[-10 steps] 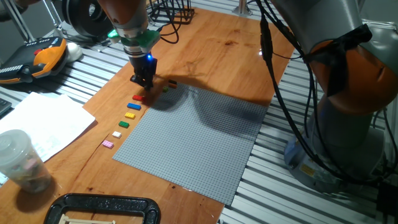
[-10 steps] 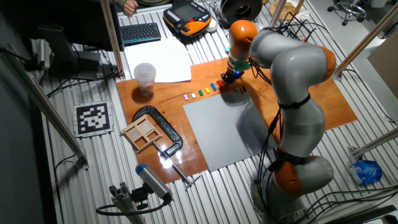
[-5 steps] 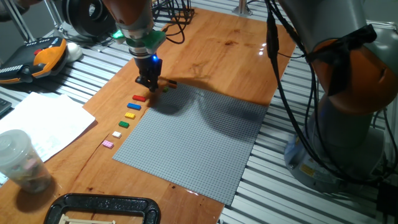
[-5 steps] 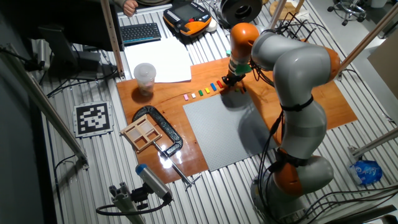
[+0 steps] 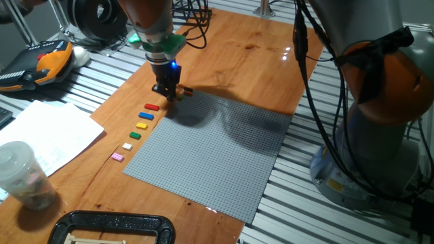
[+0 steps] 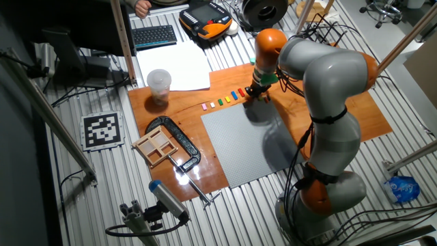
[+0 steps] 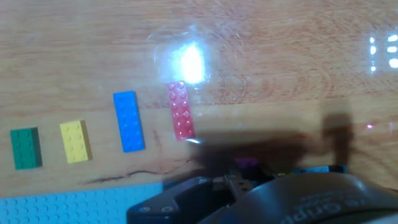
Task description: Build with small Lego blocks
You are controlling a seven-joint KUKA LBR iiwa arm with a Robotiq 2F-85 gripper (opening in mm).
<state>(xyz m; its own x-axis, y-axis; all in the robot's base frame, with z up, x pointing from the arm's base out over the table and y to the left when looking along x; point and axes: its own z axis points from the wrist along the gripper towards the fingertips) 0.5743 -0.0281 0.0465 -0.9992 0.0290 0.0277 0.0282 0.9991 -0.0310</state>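
Observation:
A row of small Lego blocks lies on the wooden table left of the grey baseplate (image 5: 210, 149): red (image 5: 151, 106), blue (image 5: 146, 116), yellow (image 5: 142, 125), green (image 5: 135, 135), white (image 5: 127, 146), pink (image 5: 118, 156). An orange block (image 5: 187, 91) lies at the plate's far corner. My gripper (image 5: 167, 93) points down low over the table between the red and orange blocks. Its fingers look close together, but I cannot make out a gap or a held block. The hand view shows red (image 7: 181, 111), blue (image 7: 129, 121), yellow (image 7: 76, 141) and green (image 7: 25, 148) blocks.
A clear plastic cup (image 5: 20, 173) and white paper (image 5: 47, 132) sit at the left. A black clamp (image 5: 112, 227) holds a wooden tray at the front. An orange pendant (image 5: 47, 61) and cables (image 5: 190, 17) lie at the back. The arm's base (image 5: 380, 135) stands at the right.
My gripper has moved a little to the right and away from the red block, toward the orange block at the plate's corner. The row of blocks has not moved.

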